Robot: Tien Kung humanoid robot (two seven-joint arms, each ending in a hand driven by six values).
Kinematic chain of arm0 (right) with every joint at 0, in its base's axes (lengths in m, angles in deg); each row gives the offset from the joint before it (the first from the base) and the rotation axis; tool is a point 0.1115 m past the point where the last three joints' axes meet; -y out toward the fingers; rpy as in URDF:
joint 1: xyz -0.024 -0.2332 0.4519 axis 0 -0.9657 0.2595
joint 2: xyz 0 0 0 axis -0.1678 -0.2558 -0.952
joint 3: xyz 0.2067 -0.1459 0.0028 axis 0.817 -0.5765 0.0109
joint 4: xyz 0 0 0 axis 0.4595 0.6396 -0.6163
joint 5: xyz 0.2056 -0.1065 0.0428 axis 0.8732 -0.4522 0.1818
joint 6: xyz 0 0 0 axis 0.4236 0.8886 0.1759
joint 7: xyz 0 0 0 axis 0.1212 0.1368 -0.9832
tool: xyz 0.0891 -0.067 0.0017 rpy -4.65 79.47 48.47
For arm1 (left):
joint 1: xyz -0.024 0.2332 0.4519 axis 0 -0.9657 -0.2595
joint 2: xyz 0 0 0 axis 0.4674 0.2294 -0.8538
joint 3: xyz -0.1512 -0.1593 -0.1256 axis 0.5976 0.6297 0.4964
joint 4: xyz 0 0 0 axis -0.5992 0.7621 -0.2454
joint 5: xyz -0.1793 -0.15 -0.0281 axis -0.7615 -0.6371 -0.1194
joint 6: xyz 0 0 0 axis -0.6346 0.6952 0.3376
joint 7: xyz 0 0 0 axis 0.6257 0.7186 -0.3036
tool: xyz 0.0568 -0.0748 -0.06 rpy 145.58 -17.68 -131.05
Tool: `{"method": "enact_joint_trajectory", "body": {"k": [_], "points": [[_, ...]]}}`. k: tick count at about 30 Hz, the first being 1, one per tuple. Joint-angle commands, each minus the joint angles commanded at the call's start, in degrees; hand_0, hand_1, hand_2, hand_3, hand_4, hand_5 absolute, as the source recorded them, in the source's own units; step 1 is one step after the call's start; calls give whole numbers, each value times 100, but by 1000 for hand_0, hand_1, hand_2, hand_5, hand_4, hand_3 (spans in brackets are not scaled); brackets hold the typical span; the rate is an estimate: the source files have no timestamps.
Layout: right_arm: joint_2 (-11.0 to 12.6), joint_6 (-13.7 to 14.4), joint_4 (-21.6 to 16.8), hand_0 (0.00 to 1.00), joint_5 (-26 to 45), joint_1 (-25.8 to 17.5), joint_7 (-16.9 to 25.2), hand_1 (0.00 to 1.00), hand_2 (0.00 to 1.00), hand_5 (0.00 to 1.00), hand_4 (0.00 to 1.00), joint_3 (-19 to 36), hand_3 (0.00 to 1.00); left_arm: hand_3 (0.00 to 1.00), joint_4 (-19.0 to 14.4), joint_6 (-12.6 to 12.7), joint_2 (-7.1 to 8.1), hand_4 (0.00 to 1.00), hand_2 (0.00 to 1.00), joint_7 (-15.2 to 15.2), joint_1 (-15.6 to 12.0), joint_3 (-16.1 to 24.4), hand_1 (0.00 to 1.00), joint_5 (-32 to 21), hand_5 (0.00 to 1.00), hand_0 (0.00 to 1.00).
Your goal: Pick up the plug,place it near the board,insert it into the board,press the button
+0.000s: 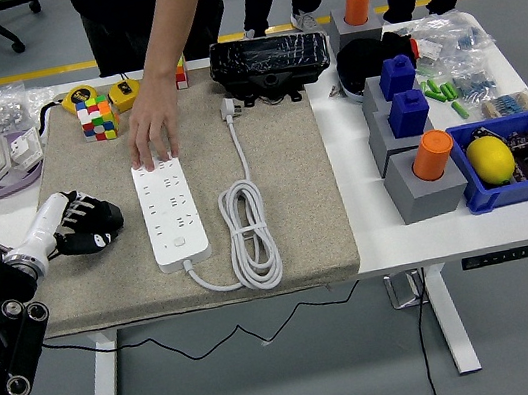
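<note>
My left hand lies at the 9 o'clock edge of the tan mat, its fingers curled round the black plug and gripping it. The white board sits just to the 3 o'clock side of that hand, long axis running 12 to 6, with its white cable coiled beside it. A person's hand reaches in from 12 o'clock, fingertips pressed flat on the board's far end. Near the 11 o'clock corner of the mat stands a colour cube. At 3 o'clock on the bench a blue bin holds a lemon.
</note>
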Motion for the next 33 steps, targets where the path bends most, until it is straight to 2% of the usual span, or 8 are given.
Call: {"method": "enact_joint_trajectory", "body": {"k": [1, 6, 7, 12, 13, 24, 25, 33], "points": [[0, -1, 0, 767, 0, 0, 1, 710, 714, 998, 998, -1, 764, 546, -3, 22, -1, 777, 540, 7, 0, 0, 529, 28, 2, 435], [-3, 1, 0, 767, -1, -9, -1, 710, 714, 998, 998, 3, 764, 546, -30, 20, -5, 777, 540, -7, -3, -1, 529, 169, 2, 435], [-7, -1, 0, 767, -10, -11, -8, 710, 714, 998, 998, 7, 764, 541, -40, 21, -5, 773, 516, -8, -3, -4, 505, 176, 2, 329], [-5, 1, 0, 767, -24, 9, 1, 710, 714, 998, 998, 25, 764, 541, -92, 44, 6, 773, 516, 1, -14, 5, 505, 170, 2, 329], [0, 1, 0, 767, -17, 15, 4, 710, 714, 998, 998, 18, 764, 537, -100, 40, 12, 770, 502, -1, -19, 12, 494, 173, 2, 283], [-8, 1, 0, 766, 6, -22, 2, 710, 714, 998, 998, -4, 764, 532, -276, 123, 53, 764, 472, 3, -58, 12, 464, 168, 2, 242], [-12, 1, 0, 766, 8, -23, 0, 710, 714, 998, 998, -3, 764, 516, -311, 141, 57, 754, 393, -1, -61, -1, 333, 172, 2, 213], [1, 6, 0, 766, 37, 7, 17, 710, 714, 998, 998, -22, 764, 501, -641, 243, 77, 742, 363, 33, -141, -106, 315, -22, 2, 217]]}}
